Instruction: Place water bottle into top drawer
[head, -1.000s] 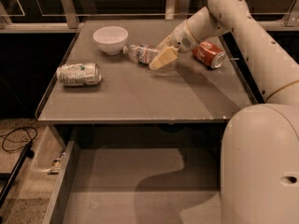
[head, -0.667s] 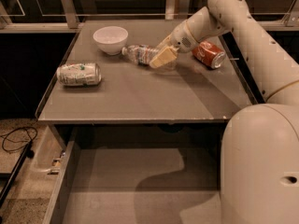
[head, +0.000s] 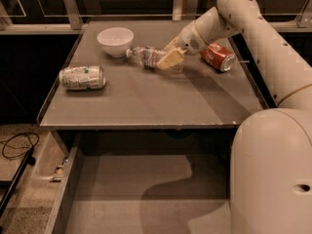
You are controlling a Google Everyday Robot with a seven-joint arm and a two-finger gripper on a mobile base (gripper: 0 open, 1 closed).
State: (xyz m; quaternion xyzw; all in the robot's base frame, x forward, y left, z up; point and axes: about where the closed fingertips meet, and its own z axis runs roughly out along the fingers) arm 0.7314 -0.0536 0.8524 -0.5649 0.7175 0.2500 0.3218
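The water bottle (head: 146, 56) lies on its side at the back middle of the table, white cap pointing left toward the bowl. My gripper (head: 171, 56) is down at the bottle's right end, reaching in from the right, and covers that end. The bottle rests on the tabletop. The top drawer (head: 63, 194) is pulled out below the table's front edge, with its grey floor bare where it shows.
A white bowl (head: 115, 40) stands at the back left, close to the bottle's cap. A silver-green can (head: 82, 77) lies at the left edge. A red soda can (head: 218, 56) lies right of the gripper. My arm and base fill the right side.
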